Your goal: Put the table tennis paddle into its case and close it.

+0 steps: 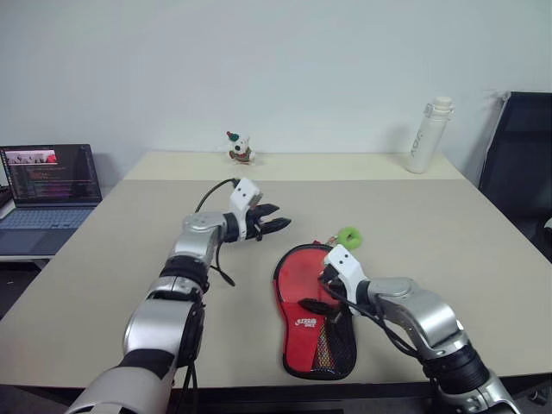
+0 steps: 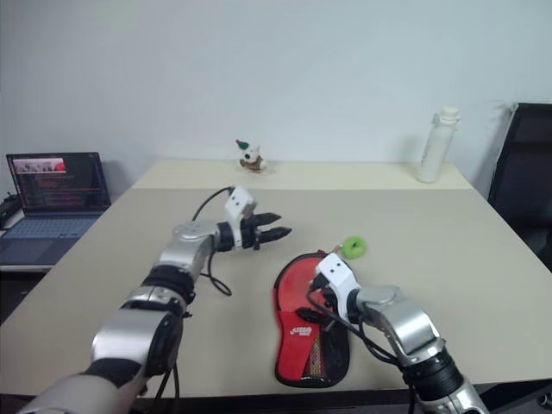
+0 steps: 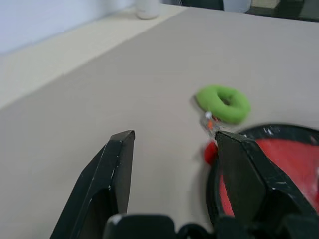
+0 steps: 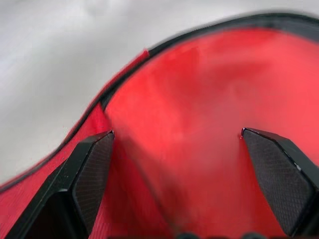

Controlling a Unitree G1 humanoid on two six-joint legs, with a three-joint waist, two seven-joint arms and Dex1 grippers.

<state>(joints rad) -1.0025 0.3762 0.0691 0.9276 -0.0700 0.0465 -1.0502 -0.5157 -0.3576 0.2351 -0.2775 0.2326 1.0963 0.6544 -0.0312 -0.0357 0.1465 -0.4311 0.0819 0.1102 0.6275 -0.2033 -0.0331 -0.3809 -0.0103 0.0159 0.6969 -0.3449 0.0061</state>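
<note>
The case (image 1: 312,312) lies red side up on the table (image 1: 448,233); our left claw (image 1: 278,219) and right claw (image 4: 184,149) both gape empty, so we steady the case before zipping

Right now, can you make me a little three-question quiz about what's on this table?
1. True or false: the green ring lies beside the red case.
2. Which gripper hangs over the case? A) left gripper B) right gripper
3. Fill in: the white bottle stands at the table's ____ edge.

Key: 1 true. 2 B; its fingers are spread wide above the red cloth. 3 far.
</note>
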